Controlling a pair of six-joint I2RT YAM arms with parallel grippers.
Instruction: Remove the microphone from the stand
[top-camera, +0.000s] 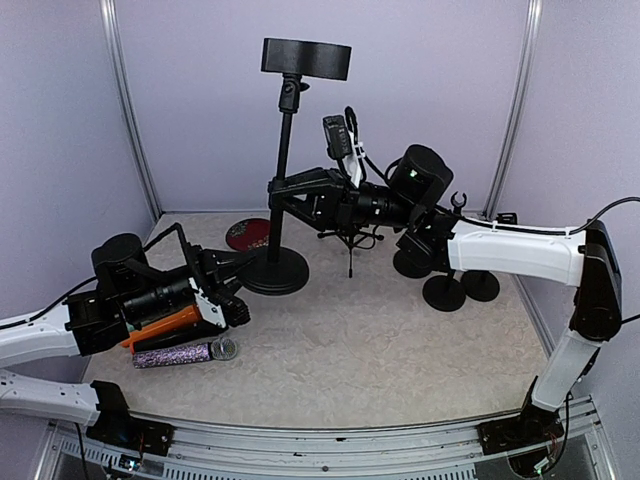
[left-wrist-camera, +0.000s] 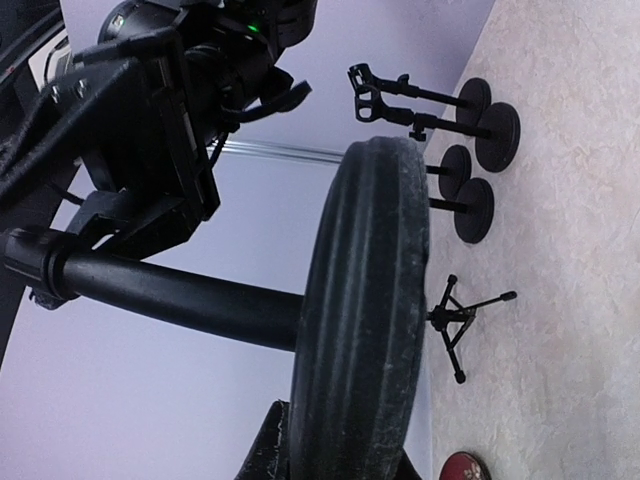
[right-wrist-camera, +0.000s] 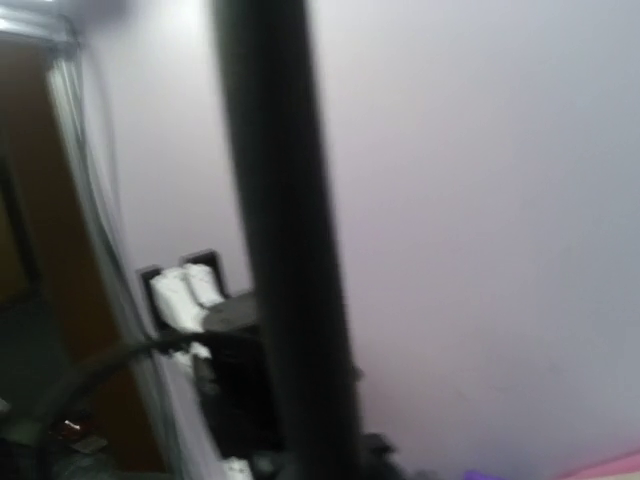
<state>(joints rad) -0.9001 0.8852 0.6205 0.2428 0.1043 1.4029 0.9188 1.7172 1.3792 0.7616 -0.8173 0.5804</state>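
Observation:
The black stand has a round base (top-camera: 278, 272), an upright pole (top-camera: 284, 140) and a flat black holder (top-camera: 305, 58) on top. The purple glitter microphone (top-camera: 172, 356) lies flat on the table beside my left arm, clear of the stand. My left gripper (top-camera: 238, 280) is shut on the near edge of the base; in the left wrist view the base disc (left-wrist-camera: 365, 300) sits between its jaws (left-wrist-camera: 335, 462). My right gripper (top-camera: 275, 192) is partly open round the pole at mid height; the right wrist view is blurred, with the pole (right-wrist-camera: 285, 250) filling the middle.
A red disc (top-camera: 248, 233) lies behind the stand's base. A small tripod (top-camera: 350, 240) and several short round-based stands (top-camera: 445, 290) are at the back right. A black clip holder (top-camera: 338, 135) sticks up above my right arm. Walls close in on three sides.

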